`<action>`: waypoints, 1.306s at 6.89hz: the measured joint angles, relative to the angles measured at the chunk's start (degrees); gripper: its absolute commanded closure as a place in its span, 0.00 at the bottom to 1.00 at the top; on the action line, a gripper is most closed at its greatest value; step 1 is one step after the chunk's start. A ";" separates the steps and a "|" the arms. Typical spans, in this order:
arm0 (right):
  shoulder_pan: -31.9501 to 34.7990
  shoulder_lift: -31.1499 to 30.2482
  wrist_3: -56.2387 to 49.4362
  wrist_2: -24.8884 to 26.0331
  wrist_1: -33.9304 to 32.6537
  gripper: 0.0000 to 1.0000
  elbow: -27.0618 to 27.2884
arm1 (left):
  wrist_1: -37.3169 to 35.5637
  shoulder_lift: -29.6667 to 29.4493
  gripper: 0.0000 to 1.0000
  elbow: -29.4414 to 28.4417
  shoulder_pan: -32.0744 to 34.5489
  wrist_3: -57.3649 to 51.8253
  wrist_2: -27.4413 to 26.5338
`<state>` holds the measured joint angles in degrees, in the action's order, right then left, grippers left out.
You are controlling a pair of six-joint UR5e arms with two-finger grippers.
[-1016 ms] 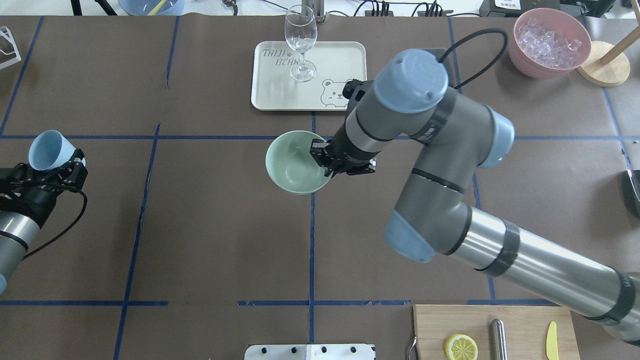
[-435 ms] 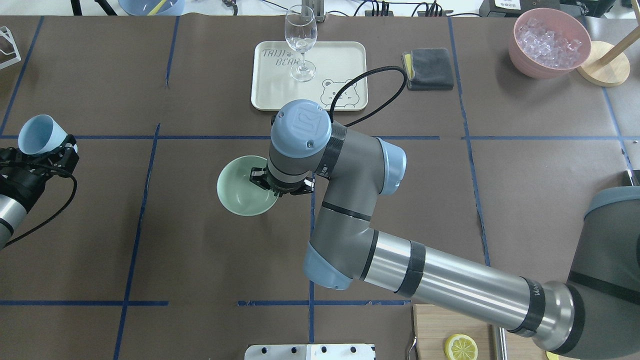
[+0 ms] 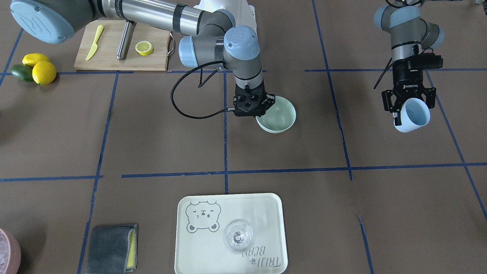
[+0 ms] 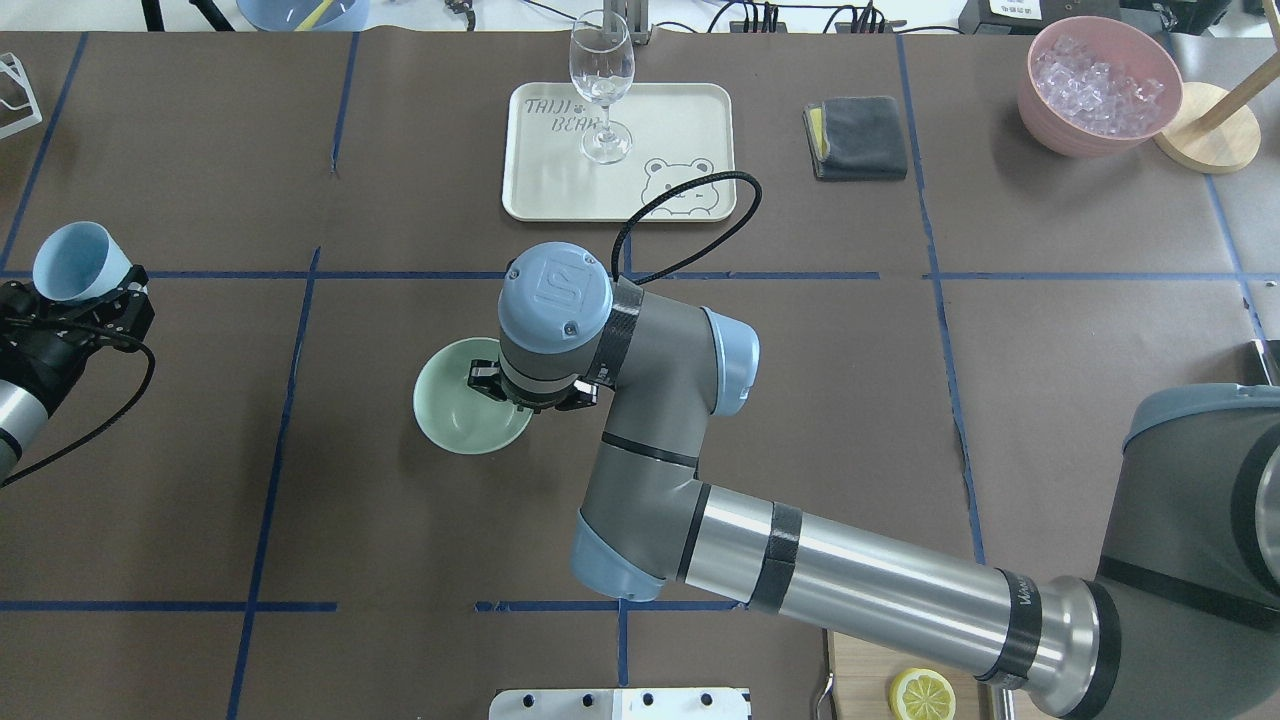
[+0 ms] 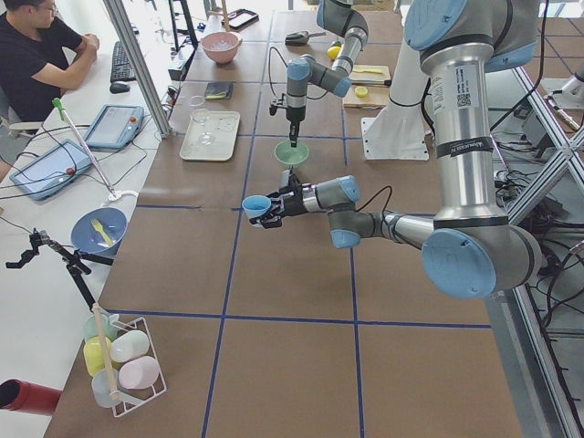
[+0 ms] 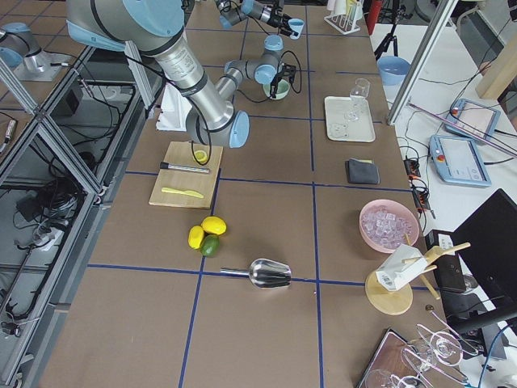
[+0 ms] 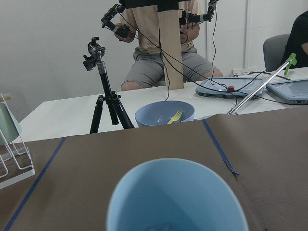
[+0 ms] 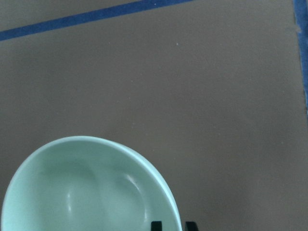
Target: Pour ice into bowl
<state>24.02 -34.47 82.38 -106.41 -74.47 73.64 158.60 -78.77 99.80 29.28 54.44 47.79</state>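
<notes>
My right gripper (image 4: 500,388) is opening at the near rim of the pale mint-green bowl (image 4: 462,412), left of the table's middle. The bowl is empty (image 8: 86,192) and sits at or just above the table; I cannot tell which. In the front view the gripper (image 3: 262,109) comes straight down onto the bowl (image 3: 279,116). My left gripper (image 4: 105,300) is shut on a light blue cup (image 4: 72,262) at the far left, held tilted above the table (image 3: 414,116). The cup's bottom is cut off in the left wrist view (image 7: 178,197). Clear ice cubes (image 4: 1098,75) fill a pink bowl at the back right.
A cream tray (image 4: 690,120) with a wine glass (image 4: 601,90) stands behind the bowl, and a grey cloth (image 4: 855,135) lies right of it. A cutting board (image 3: 110,57) with a lemon half lies near the robot's base. A metal scoop (image 6: 271,273) lies at the far right end.
My right arm has carried the bowl towards the robot's left and closer to its base. My left gripper with the cup has barely moved.
</notes>
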 measured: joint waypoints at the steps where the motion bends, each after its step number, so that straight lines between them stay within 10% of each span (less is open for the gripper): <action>1: 0.10 0.34 0.72 0.05 0.33 0.00 0.17 | -0.10 -0.12 1.00 0.35 0.00 -1.63 -0.21; 5: 6.16 -6.16 2.33 -3.92 -0.32 0.00 11.75 | -1.61 -1.83 1.00 2.28 -4.26 -8.41 -4.03; 9: 15.57 -22.55 -5.19 -13.36 -0.31 0.00 25.63 | -19.10 -9.15 1.00 5.69 -14.07 -10.59 -16.22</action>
<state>39.59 -57.02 77.18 -119.77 -74.78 99.27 139.50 -87.92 105.49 15.21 43.85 31.57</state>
